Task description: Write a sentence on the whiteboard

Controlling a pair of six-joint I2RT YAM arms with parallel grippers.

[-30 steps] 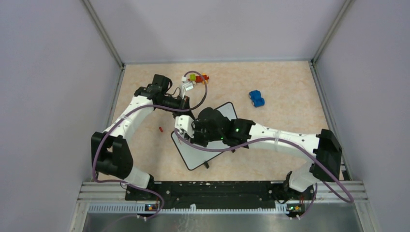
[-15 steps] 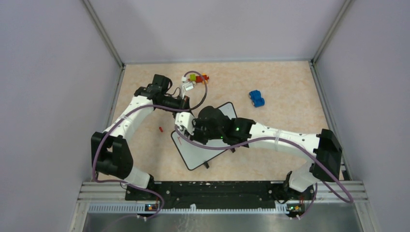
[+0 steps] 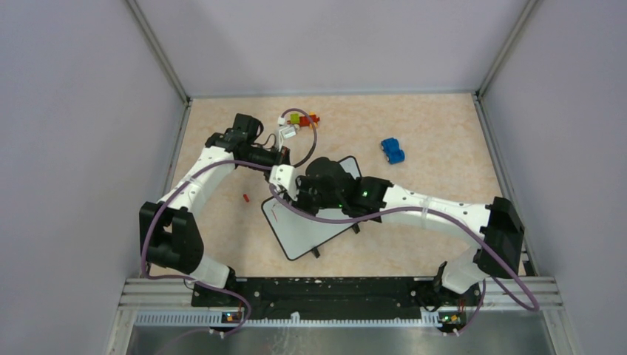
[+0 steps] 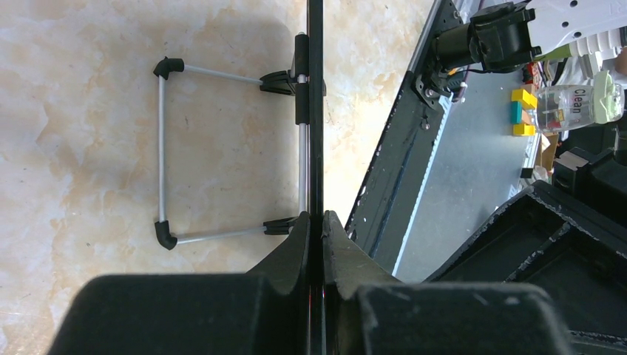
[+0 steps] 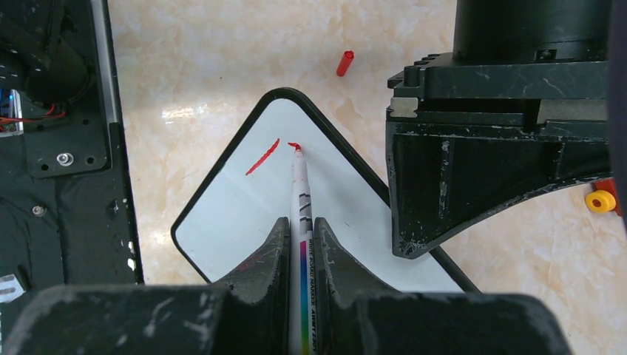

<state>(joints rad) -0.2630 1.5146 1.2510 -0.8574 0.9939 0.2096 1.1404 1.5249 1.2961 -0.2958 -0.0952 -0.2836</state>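
Whiteboard (image 3: 307, 238) tilted beneath right gripper (image 5: 302, 231); far edge pinched in the closed left gripper (image 4: 316, 220). Right gripper clamped on marker (image 5: 300, 185), tip on board ahead of fingers. New within the last second: first red stroke (image 5: 262, 157) beside tip. Sentence barely begun.

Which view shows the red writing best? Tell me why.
Right wrist: the red stroke lies plainly on the whiteboard by the marker tip. The top view shows only a faint mark; the left wrist sees the board edge-on, no writing.
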